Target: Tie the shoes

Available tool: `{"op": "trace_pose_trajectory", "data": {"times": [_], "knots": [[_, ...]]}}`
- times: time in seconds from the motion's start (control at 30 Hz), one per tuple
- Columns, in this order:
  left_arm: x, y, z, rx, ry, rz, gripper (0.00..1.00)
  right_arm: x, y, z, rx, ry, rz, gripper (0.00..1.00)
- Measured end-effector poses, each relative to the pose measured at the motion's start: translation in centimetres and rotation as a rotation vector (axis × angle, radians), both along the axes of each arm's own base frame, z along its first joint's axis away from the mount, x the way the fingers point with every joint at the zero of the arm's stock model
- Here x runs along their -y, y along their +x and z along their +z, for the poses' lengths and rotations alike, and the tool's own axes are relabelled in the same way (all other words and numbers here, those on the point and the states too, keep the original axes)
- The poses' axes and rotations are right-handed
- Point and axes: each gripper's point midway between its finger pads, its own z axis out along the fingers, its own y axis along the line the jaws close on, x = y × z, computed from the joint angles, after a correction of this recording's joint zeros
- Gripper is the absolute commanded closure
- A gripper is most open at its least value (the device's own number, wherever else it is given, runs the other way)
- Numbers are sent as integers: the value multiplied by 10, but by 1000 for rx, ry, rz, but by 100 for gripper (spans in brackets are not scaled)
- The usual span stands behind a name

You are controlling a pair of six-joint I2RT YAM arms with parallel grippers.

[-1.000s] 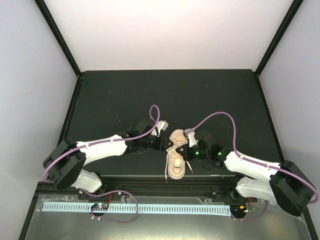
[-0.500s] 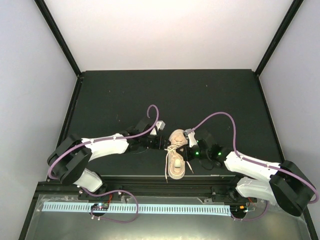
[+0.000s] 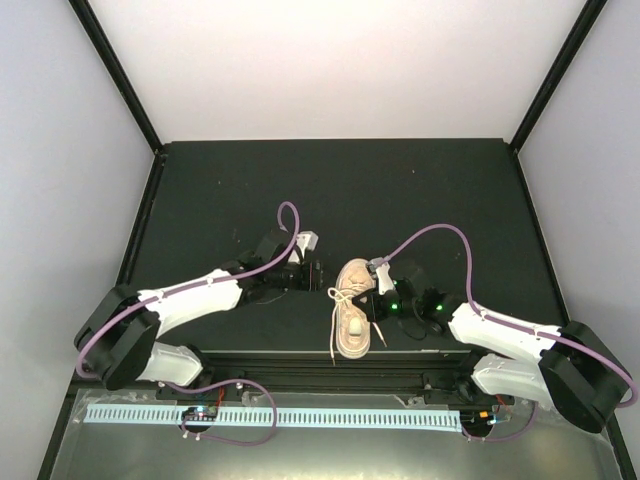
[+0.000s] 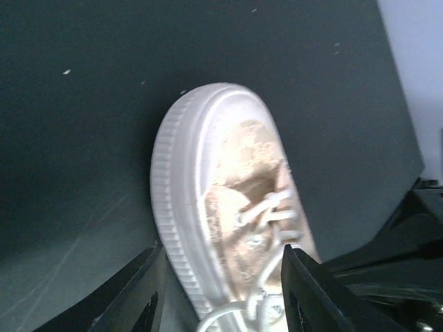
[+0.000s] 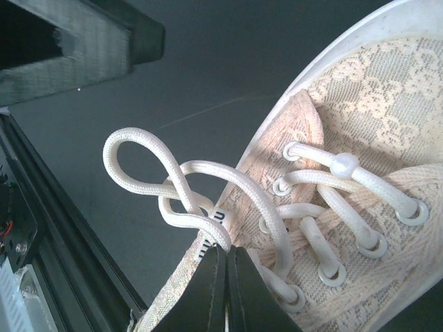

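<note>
Black fingers of my right gripper (image 5: pixel 226 257) are pressing together at the lower centre of the right wrist view, pinching a strand of the cream laces (image 5: pixel 142 149) beside a loose loop. My left gripper (image 4: pixel 221 277) is standing with its jaws apart at the bottom of the left wrist view, gripping nothing, with the laced upper showing beyond them. From above, I am seeing the beige-pink sneaker (image 3: pixel 352 318) lying just below the frame's centre between both grippers on the dark table (image 3: pixel 400 190), a lace end trailing toward the lower edge.
</note>
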Motion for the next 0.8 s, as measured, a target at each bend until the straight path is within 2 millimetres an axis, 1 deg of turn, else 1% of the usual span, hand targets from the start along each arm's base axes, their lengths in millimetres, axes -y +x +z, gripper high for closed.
{"op": "trace_pose_trajectory", "data": {"times": [0.1,0.23,0.3,0.37,0.47,0.67,0.8], "knots": [[-5,1,-17,-34,40,1,61,0,0,0,0,0,0,97],[-5,-8,-48,-116,92,-38,66,0,0,0,0,0,0,97],[-3,-13,-58,-148,99,-65,67,0,0,0,0,0,0,97],[0,-18,-64,-175,94,-91,68,0,0,0,0,0,0,97],[6,-22,-63,-185,64,-127,68,0,0,0,0,0,0,97],[21,-25,-49,-162,-14,-199,68,0,0,0,0,0,0,98],[29,-29,-47,-160,-35,-235,68,0,0,-2,-4,-4,0,98]]}}
